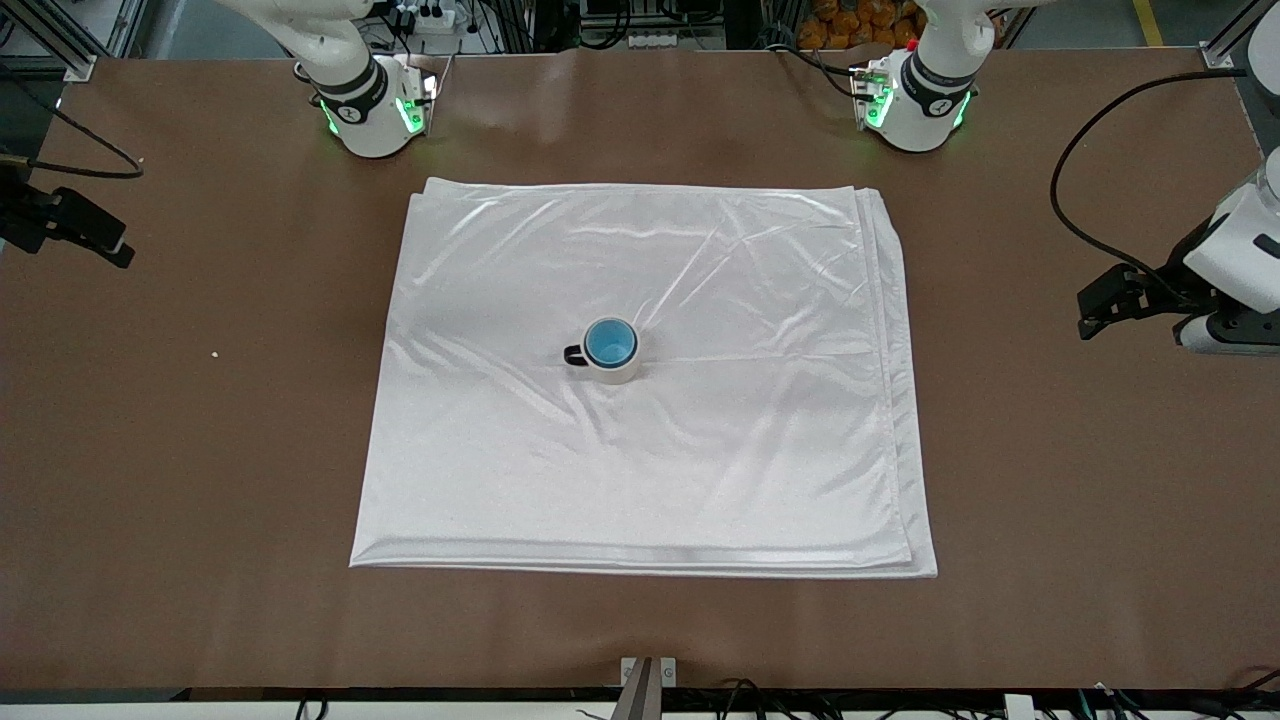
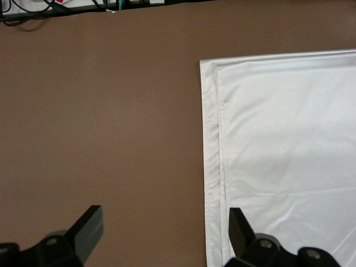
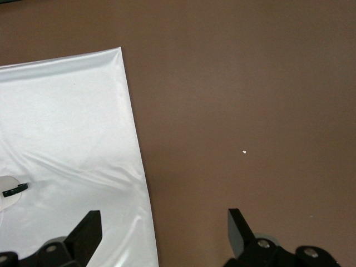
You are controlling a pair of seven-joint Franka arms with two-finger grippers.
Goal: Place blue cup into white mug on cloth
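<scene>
Black fingers of the left gripper are seen spread wide with nothing between them, hanging over the cloth's edge and bare brown table toward the left arm's end. The right gripper is likewise held open and empty, its fingers straddling the cloth's edge toward the right arm's end, with a pale crumb on the table nearby. Both arms are parked at the table's ends, well apart from the cups.

Near the middle of the cloth, the blue cup is seen sitting inside the white mug, its blue interior ringed by the mug's cream rim. The mug stands upright, its dark handle turned toward the right arm's end.

The placing appears to be done, so the step in hand is judged to be mere waiting clear. It is done well if both grippers are kept high and away from the cloth, since any drag on the slippery fabric could be passed on to the mug and tip it. Nothing further need be grasped.
</scene>
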